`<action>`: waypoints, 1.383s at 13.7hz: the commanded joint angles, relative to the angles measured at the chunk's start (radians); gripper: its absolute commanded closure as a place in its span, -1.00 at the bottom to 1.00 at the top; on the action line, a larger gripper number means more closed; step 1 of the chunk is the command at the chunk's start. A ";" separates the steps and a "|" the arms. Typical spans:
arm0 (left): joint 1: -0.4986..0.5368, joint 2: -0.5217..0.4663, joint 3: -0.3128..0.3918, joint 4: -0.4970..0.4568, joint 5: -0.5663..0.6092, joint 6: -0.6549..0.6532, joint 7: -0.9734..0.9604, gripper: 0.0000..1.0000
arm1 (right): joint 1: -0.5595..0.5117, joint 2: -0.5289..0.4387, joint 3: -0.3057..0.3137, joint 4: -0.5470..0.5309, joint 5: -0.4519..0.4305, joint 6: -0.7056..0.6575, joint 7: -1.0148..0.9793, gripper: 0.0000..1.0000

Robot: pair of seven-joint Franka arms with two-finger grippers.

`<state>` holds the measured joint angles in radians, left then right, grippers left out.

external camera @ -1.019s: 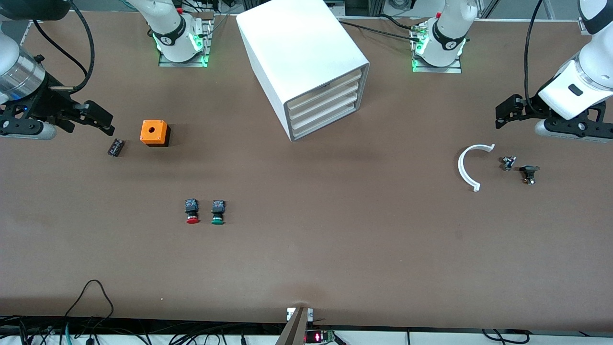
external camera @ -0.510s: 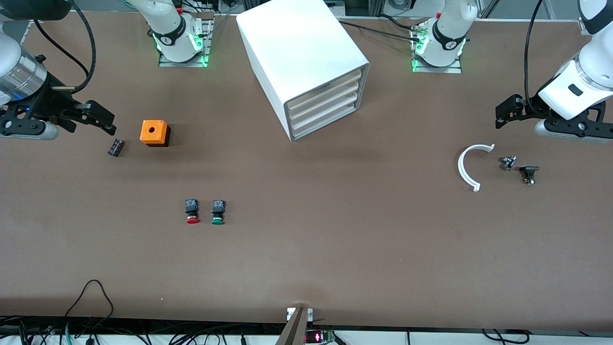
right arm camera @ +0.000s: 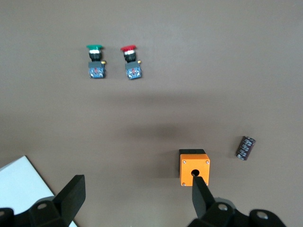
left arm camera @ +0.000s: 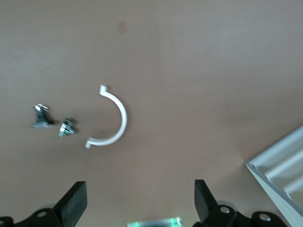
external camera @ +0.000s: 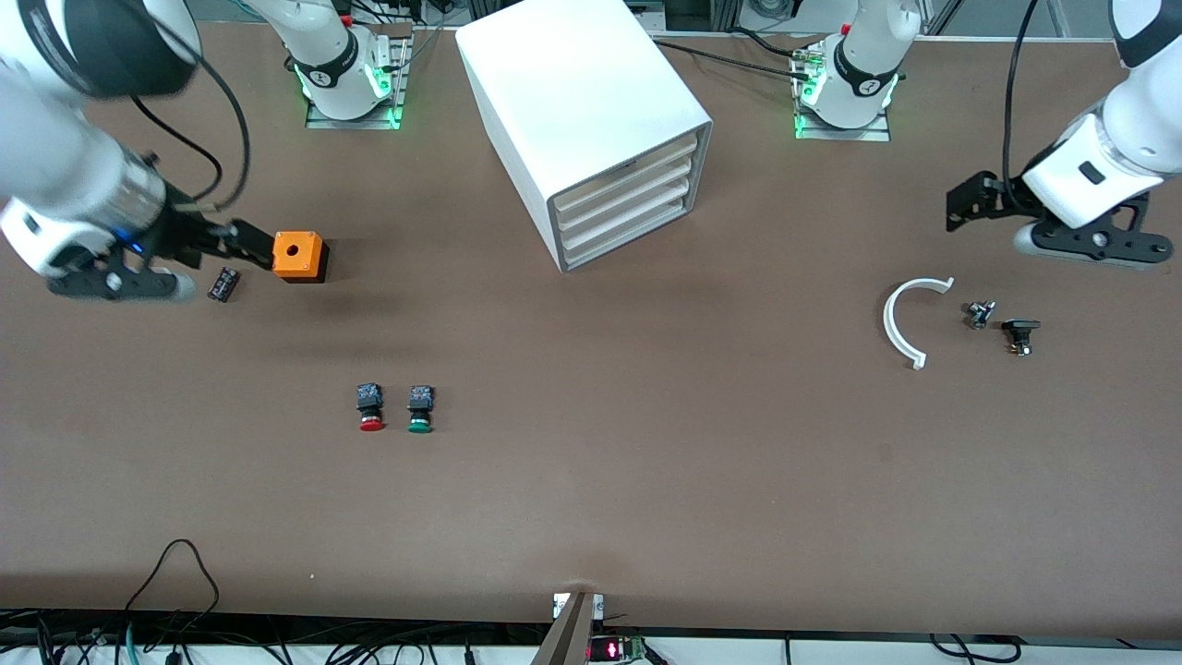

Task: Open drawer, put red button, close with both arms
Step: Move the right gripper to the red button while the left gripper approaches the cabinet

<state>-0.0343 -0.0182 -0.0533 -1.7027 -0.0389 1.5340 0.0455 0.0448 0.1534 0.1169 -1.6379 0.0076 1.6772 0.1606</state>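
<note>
front view: the red button lies on the table beside a green button, nearer the camera than the cabinet. its 4 drawers, the second drawer too, are shut.

left wrist view: the left gripper is wide apart, empty, over a white curved piece.

right wrist view: the right gripper is wide apart, empty, over an orange box.

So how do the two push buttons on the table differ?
The red button has a red cap; the green button has a green one. The red button lies nearer the right arm's end of the table. Both share black blocky bodies, lie on their sides, caps toward the front camera.
</note>
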 commanded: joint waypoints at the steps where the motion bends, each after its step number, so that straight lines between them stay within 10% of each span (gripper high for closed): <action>1: -0.019 0.007 0.006 0.002 -0.085 -0.086 0.022 -1.00 | 0.023 0.081 0.000 0.024 0.017 0.048 -0.036 -1.00; 8: -0.003 0.116 0.007 -0.017 -0.384 -0.201 0.238 -1.00 | 0.046 0.313 0.000 0.003 0.000 0.337 -0.038 -1.00; 19: -0.044 0.254 -0.043 -0.385 -0.978 0.213 0.709 -1.00 | 0.047 0.531 -0.002 -0.011 -0.069 0.593 -0.044 -1.00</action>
<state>-0.0737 0.2337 -0.0826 -2.0392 -0.9448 1.7106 0.6750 0.0894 0.6674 0.1154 -1.6489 -0.0505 2.2416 0.1311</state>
